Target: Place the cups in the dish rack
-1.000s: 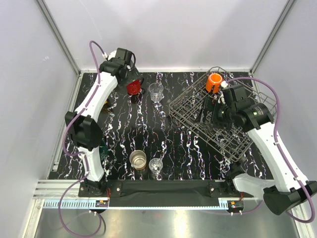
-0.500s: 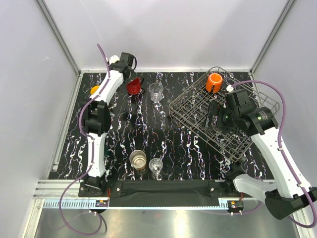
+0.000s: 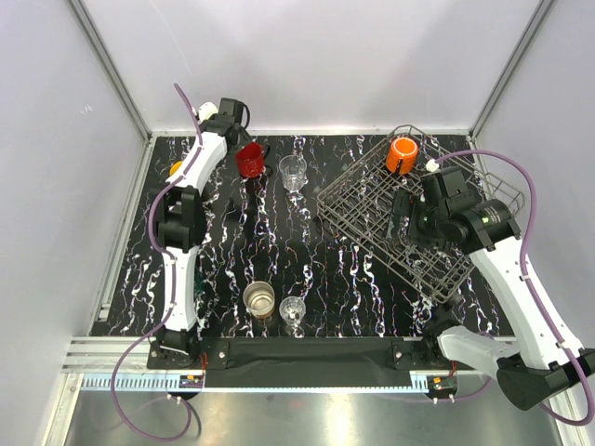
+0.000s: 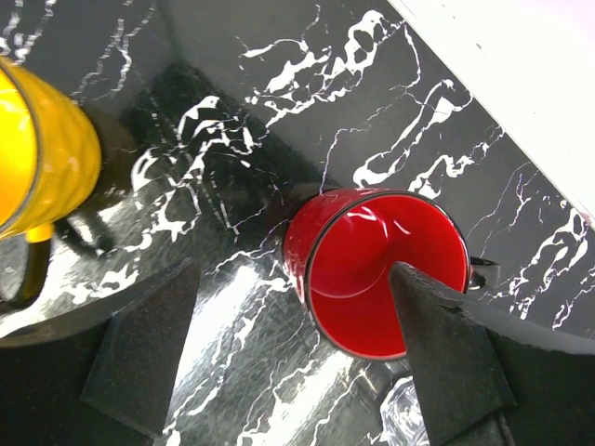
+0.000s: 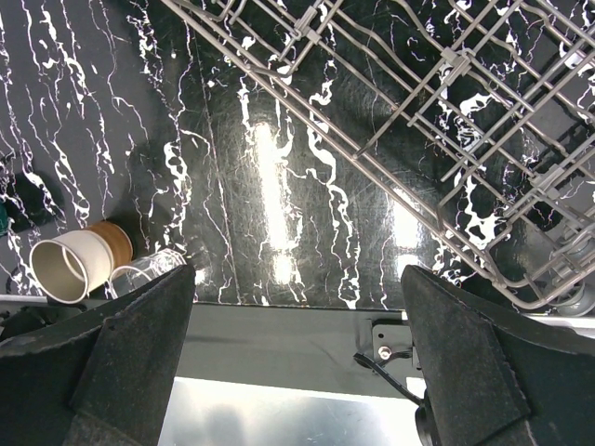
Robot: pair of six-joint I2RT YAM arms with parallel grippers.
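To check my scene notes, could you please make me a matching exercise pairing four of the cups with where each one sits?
1. orange mug
2. red mug
3. brown-and-cream cup
4. yellow mug

A. near table edge, beside a clear glass
B. in the dish rack
C. far-left table edge
D. below the open left claw

Pairs: 1-B, 2-D, 3-A, 4-C.

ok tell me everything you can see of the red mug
The glossy red mug looks like glazed ceramic, red inside and out, with a thin dark rim and a small dark handle. It is empty and seems to stand upright on the black white-veined table, near its far edge. The open left pincer hangs over it, one finger overlapping its rim in the wrist view; contact cannot be told.
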